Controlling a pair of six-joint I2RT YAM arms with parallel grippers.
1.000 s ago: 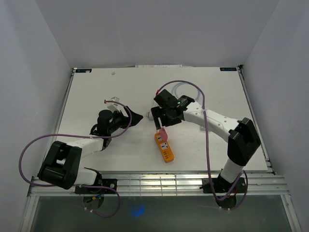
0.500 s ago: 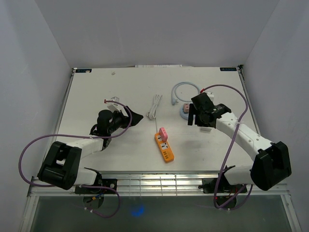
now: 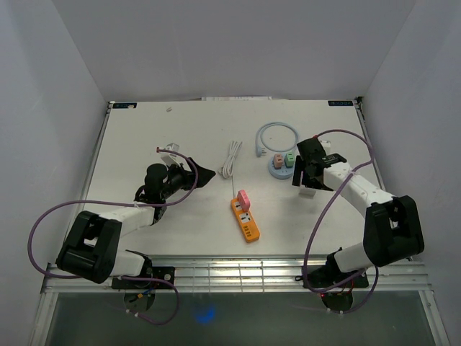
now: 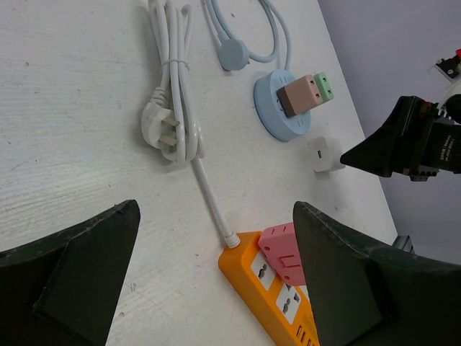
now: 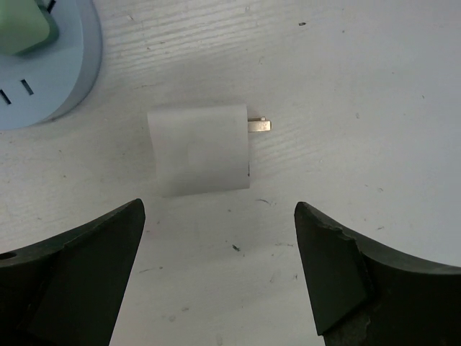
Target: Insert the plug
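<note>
A small white plug [image 5: 200, 148] lies flat on the table with its metal prong [image 5: 258, 126] pointing right. My right gripper [image 5: 217, 216] hovers open just short of it, nothing between the fingers. From above, this gripper [image 3: 305, 177] is right over the white plug [image 3: 308, 192], next to the round blue socket [image 3: 277, 167]. An orange power strip [image 3: 246, 222] lies at centre with a pink adapter [image 3: 243, 198] plugged into its far end. My left gripper [image 3: 199, 173] stands open and empty to the strip's left, looking at the strip [image 4: 270, 285] and the pink adapter [image 4: 281, 252].
A bundled white cable [image 3: 230, 158] with its own plug [image 4: 167, 133] lies behind the strip. The blue socket [image 4: 284, 115] carries a pink and a green adapter and trails a pale blue cord [image 3: 270, 131]. The table's right edge [image 3: 378, 180] is close to the right arm.
My right arm has left the pink adapter in the orange strip and swung right, past the blue socket, to above the white plug, its jaws wider. The left arm has stayed still.
</note>
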